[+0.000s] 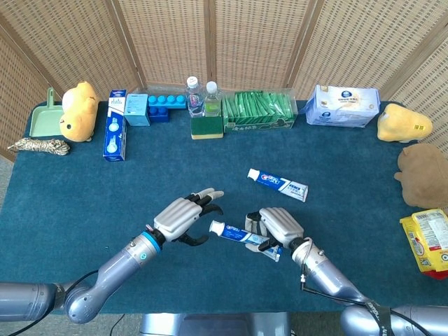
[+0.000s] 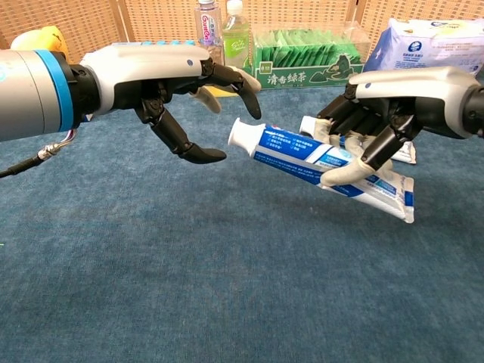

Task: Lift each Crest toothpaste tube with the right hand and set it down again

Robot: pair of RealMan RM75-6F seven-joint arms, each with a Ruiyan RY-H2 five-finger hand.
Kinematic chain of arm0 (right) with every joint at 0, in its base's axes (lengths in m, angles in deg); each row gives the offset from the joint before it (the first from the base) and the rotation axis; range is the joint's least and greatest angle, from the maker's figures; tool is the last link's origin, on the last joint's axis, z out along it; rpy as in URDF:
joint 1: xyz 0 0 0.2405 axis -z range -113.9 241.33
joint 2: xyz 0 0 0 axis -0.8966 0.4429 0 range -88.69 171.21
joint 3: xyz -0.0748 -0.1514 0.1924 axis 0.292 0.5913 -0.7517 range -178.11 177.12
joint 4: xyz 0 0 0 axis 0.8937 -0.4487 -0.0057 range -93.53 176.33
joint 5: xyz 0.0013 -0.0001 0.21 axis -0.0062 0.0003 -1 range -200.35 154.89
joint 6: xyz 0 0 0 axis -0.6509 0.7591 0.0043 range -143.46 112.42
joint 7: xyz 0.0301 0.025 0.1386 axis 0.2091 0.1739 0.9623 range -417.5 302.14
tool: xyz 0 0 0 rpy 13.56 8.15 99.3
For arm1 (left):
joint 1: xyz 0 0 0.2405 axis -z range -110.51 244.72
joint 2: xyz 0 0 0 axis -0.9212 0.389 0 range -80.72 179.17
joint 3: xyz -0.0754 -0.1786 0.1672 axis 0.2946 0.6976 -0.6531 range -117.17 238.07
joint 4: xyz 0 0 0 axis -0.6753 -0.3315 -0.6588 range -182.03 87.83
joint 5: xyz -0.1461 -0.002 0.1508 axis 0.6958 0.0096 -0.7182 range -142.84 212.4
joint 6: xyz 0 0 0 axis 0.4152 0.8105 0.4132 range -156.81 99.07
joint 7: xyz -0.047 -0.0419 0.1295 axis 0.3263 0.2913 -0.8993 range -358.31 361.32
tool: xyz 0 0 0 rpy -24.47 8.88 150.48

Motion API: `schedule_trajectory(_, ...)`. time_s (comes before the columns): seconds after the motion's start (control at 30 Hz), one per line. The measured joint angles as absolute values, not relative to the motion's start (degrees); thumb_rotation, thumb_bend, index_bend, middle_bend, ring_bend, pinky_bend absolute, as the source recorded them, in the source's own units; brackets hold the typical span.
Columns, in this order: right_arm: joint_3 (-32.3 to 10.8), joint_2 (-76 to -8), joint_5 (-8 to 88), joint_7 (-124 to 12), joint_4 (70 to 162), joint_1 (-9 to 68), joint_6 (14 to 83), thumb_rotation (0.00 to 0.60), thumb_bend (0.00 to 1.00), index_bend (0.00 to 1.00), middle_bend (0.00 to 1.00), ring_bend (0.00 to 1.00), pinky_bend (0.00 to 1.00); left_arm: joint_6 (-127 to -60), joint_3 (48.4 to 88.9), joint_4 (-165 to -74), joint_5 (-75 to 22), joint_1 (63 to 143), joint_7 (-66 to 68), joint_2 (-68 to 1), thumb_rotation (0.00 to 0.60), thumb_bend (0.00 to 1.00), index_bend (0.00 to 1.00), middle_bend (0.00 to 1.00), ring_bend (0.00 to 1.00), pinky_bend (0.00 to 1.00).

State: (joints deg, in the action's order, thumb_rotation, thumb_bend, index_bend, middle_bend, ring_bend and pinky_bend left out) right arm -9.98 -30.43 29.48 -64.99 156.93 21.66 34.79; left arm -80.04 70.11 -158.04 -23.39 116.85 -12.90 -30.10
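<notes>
Right hand [image 2: 393, 113]: fingers wrapped over a Crest toothpaste tube [image 2: 318, 159], thumb across its near side; tube held clear of the blue tablecloth [image 1: 84, 203], cap end pointing toward the left hand, crimped end tilted lower at the robot's right

Left hand [image 2: 174, 83]: holds nothing, fingers spread and slightly curled, thumb extended below; hovers above the cloth just beside the cap of the held tube, not touching it

Second Crest toothpaste tube [image 1: 278, 184]: lies flat on the cloth beyond the right hand, apart from it, cap toward the left

Back row, left to right in the head view: green dustpan [image 1: 43, 117], coil of rope [image 1: 38, 146], yellow plush toy [image 1: 78, 110], boxed toothbrush [image 1: 115, 126], blue blocks [image 1: 166, 105], two small bottles [image 1: 201, 96], yellow-green sponge [image 1: 207, 127], green tea packet box [image 1: 257, 110], tissue pack [image 1: 343, 106]

Right edge: second yellow plush [image 1: 402, 123], brown plush [image 1: 423, 175], yellow snack packet [image 1: 427, 241]
</notes>
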Motion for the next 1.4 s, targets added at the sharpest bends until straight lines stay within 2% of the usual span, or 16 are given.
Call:
schedule_trajectory(0.33,-9.60,-30.01,28.90,-64.28,157.00,20.97,33.82,0.600,0.46,0.85,0.71,0.66,0.72,-81.32,69.98,-157.62,-24.06,116.96,-12.84,-31.43,0.600,0.29,0.35,0.14,0.03,0.17)
schedule_trajectory(0.67,-9.50,-29.45,29.33,-62.72,157.52,20.86,33.07,0.600,0.46,0.85,0.71,0.66,0.72,-81.61,69.67,-156.98,-24.13,117.01,-12.70,-32.02,0.600,0.30,0.35,0.14,0.04,0.17)
schedule_trajectory(1.4,-8.43,-29.38,28.46,-62.99,157.27,20.06,32.95,0.600,0.46,0.85,0.71,0.67,0.72,-81.89,69.62,-156.93,-25.66,116.71,-11.16,-32.04,0.600,0.41,0.42,0.18,0.05,0.18)
